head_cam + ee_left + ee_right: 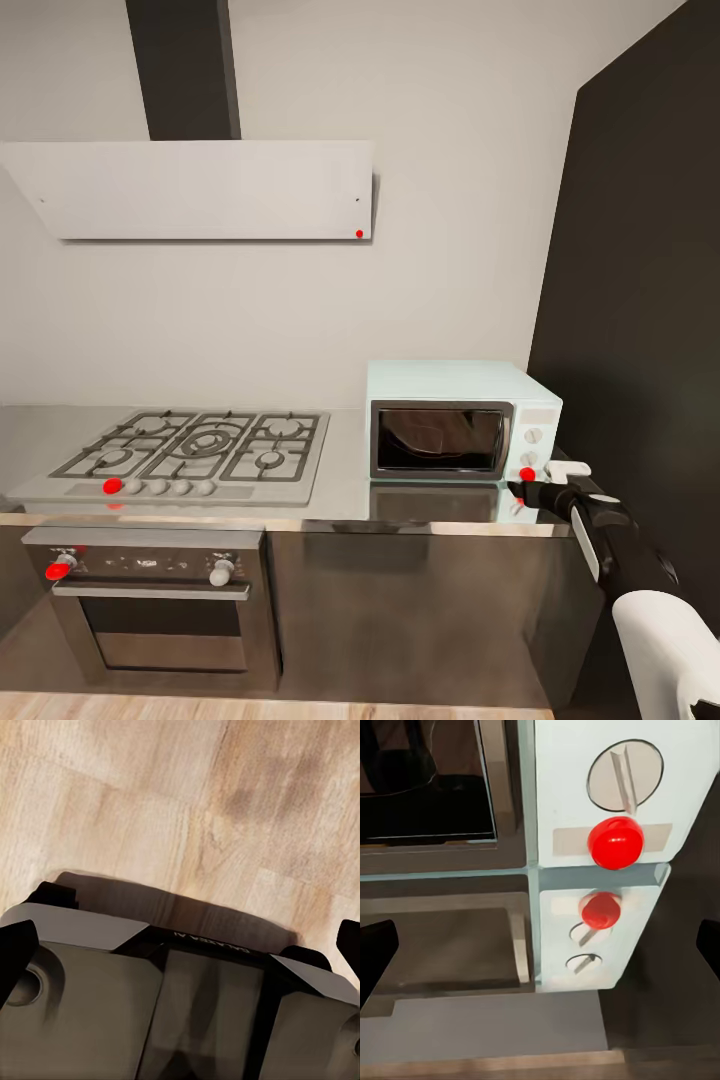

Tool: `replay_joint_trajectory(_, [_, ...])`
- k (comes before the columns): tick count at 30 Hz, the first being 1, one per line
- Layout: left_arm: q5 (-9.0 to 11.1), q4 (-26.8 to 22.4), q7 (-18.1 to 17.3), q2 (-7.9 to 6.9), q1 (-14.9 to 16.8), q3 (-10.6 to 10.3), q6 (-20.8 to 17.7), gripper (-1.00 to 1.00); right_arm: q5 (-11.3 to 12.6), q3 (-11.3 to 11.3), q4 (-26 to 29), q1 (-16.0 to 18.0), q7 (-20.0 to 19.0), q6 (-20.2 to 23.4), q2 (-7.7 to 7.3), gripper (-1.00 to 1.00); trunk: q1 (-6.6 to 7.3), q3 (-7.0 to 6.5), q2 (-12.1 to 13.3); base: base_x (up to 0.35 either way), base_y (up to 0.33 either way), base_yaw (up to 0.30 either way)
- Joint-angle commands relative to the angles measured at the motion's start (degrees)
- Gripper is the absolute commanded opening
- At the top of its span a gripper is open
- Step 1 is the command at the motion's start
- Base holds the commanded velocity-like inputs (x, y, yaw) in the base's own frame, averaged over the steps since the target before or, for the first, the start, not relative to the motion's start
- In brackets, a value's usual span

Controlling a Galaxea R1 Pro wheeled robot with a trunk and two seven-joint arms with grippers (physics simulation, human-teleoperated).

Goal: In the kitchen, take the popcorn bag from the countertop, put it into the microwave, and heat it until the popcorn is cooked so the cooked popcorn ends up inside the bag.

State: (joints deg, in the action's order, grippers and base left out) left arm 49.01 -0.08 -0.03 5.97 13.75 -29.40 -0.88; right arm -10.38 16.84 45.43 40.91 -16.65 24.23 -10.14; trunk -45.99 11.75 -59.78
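The pale mint-blue microwave [465, 420] stands on the grey countertop [340, 485] with its dark glass door closed. A dim brownish rounded shape shows behind the glass [405, 772]; I cannot tell whether it is the popcorn bag. The popcorn is hidden. My right gripper [545, 487] is open, just in front of the microwave's lower right corner. In the right wrist view, the right gripper [541, 949] faces the red round button [616, 842] below a white knob [625, 776]. My left gripper [181, 949] is open and empty above the wood floor [187, 795].
A grey gas hob [190, 450] lies left of the microwave, with a built-in oven [150, 600] under it and a white hood [200, 190] above. A tall dark cabinet [640, 300] stands close on the right. The robot's base [187, 1020] lies under the left gripper.
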Motion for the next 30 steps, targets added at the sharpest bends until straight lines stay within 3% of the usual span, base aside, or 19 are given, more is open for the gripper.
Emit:
replay_joint_trajectory(1, [0.56,-0.01,0.01,0.0,0.01,-0.48,-0.09,1.0,-0.58,0.21,-0.01,0.05,-0.54,0.21,0.03,1.0,0.0,0.08,-0.05,0.0,-0.04,0.0])
replay_joint_trajectory(11, [0.56,-0.01,-0.01,-0.03,0.01,-0.48,-0.09,1.0,-0.6,0.21,-0.59,0.05,0.15,0.21,0.02,1.0,0.0,0.08,-0.05,0.0,-0.227,0.0])
replay_joint_trajectory(27, [0.56,-0.01,0.03,-0.02,0.03,-0.48,-0.09,1.0,-0.7,0.21,-0.59,0.05,0.22,0.12,0.03,1.0,0.0,0.08,-0.05,0.0,-0.01,0.0])
replay_joint_trajectory(28, [0.56,-0.01,0.03,-0.03,0.03,-0.48,-0.09,1.0,-0.68,0.21,-0.57,0.05,0.27,0.12,0.03,-1.0,0.0,0.08,-0.05,0.0,0.0,0.0])
replay_joint_trajectory(30, [0.57,-0.01,0.03,-0.01,0.04,-0.48,-0.09,1.0,-0.68,0.18,-0.56,0.05,0.3,0.1,0.03,-1.0,0.0,0.08,-0.05,0.0,0.0,0.0])
